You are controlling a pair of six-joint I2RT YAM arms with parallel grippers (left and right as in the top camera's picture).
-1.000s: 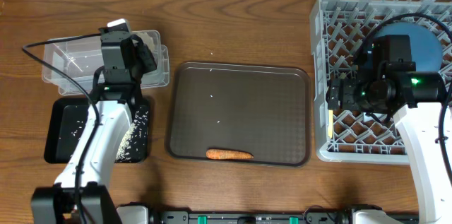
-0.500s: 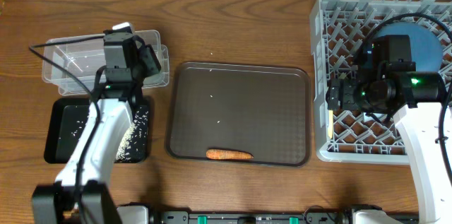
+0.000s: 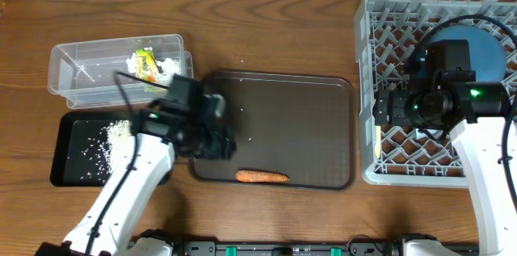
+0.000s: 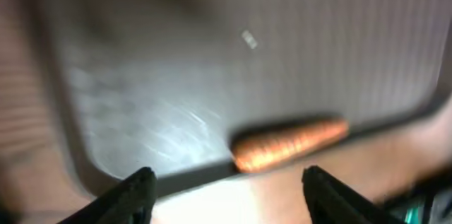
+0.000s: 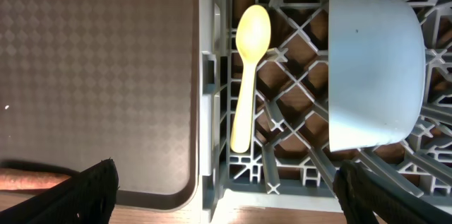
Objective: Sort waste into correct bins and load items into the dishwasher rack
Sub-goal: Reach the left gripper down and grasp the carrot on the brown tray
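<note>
An orange carrot (image 3: 262, 177) lies at the front edge of the dark brown tray (image 3: 275, 102); it also shows blurred in the left wrist view (image 4: 289, 143). My left gripper (image 3: 220, 144) (image 4: 229, 192) is open and empty, just left of the carrot over the tray's front left corner. The clear tub (image 3: 81, 66) holds a green-and-orange wrapper (image 3: 145, 62) and white tissue. The black tray (image 3: 73, 155) holds white grains (image 3: 101, 149). My right gripper (image 3: 380, 111) (image 5: 226, 189) is open and empty over the grey rack (image 3: 371, 46). The rack holds a yellow spoon (image 5: 248, 75), a light blue cup (image 5: 374, 68) and a dark blue plate (image 3: 485, 50).
A few white grains (image 3: 257, 136) lie loose on the brown tray. Wooden table (image 3: 266, 22) lies all around. The rack stands at the right edge, the two bins at the left.
My left arm has swung from over the clear tub down and right to the brown tray's front left, uncovering the wrapper and tissue in the tub. The right arm has not moved.
</note>
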